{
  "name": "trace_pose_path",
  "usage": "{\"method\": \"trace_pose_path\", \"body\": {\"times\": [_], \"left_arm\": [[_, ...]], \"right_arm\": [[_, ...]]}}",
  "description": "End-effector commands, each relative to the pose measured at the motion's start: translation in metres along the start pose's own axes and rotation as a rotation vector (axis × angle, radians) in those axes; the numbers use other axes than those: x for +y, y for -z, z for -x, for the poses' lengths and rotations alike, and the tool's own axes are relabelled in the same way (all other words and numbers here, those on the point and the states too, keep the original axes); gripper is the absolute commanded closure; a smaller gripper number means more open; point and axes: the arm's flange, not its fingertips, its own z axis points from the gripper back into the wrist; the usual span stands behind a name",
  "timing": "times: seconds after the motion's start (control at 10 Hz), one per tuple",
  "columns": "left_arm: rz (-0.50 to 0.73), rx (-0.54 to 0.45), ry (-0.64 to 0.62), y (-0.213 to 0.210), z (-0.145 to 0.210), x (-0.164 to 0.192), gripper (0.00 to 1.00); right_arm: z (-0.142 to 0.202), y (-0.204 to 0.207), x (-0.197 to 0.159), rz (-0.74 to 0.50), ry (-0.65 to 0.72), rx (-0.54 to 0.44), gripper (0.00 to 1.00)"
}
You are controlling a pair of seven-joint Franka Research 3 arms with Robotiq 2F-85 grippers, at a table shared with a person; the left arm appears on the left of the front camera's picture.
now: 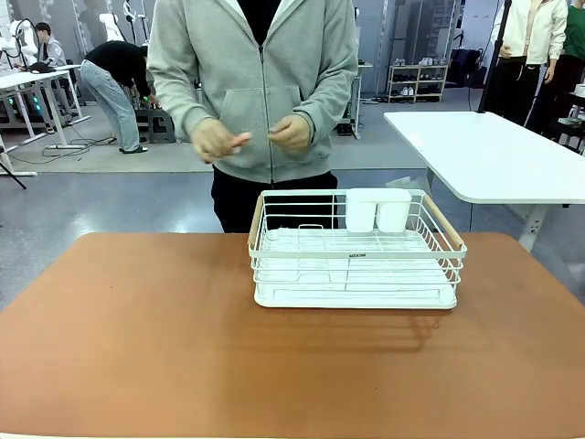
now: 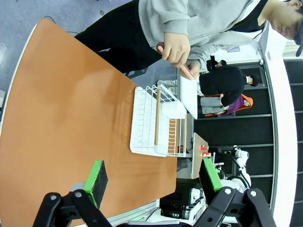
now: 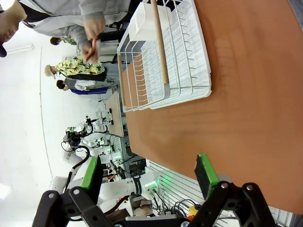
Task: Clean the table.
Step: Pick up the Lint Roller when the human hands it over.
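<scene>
The left pincer (image 2: pixel 154 178), seen along its own fingers, stands wide open. Between its green pads (image 2: pixel 97 182) there is only air, so it holds nothing. Under it and ahead of it lies the reddish-brown table (image 2: pixel 71 104), smooth and bare on this near part. Farther ahead, well apart from the pincer, a white wire rack (image 2: pixel 156 123) stands on the table. Beyond the rack a person (image 2: pixel 213 23) in a grey hooded jacket has a hand (image 2: pixel 176 47) raised above the far edge, maybe with something small and pinkish in it; I cannot tell what it is.

The right pincer (image 3: pixel 147 172) is open just as wide and is also empty. The table passes below it, and the rack is again ahead of it and well apart.

From the fixed camera between the arms, the rack stands a little toward the right pincer's side, near the far edge. A white holder (image 1: pixel 377 210) hangs inside the rack's far wall. The person's two hands are together at belly height and touch neither the rack nor the table.

In my judgement the task has hardly begun. I see no cloth or sponge in either pincer and no dirt or crumbs on the top. If something must be cleared away, the rack seems the only candidate, and no pincer is near it yet.
</scene>
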Motion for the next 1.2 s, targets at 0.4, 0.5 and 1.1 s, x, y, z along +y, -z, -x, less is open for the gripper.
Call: {"method": "trace_pose_path", "body": {"times": [0.4, 0.5, 1.1], "left_arm": [[0.005, -0.004, -0.001, -0.0026, 0.0023, 0.0013, 0.00], [0.005, -0.004, -0.001, -0.0026, 0.0023, 0.0013, 0.00], [0.005, -0.004, -0.001, -0.0026, 0.0023, 0.0013, 0.00]], "right_arm": [[-0.0003, -0.0026, 0.0017, -0.003, -0.005, -0.005, 0.00], [-0.0003, -0.0026, 0.0017, -0.003, -0.005, -0.005, 0.00], [-0.0003, -0.0026, 0.0017, -0.003, -0.005, -0.005, 0.00]]}}
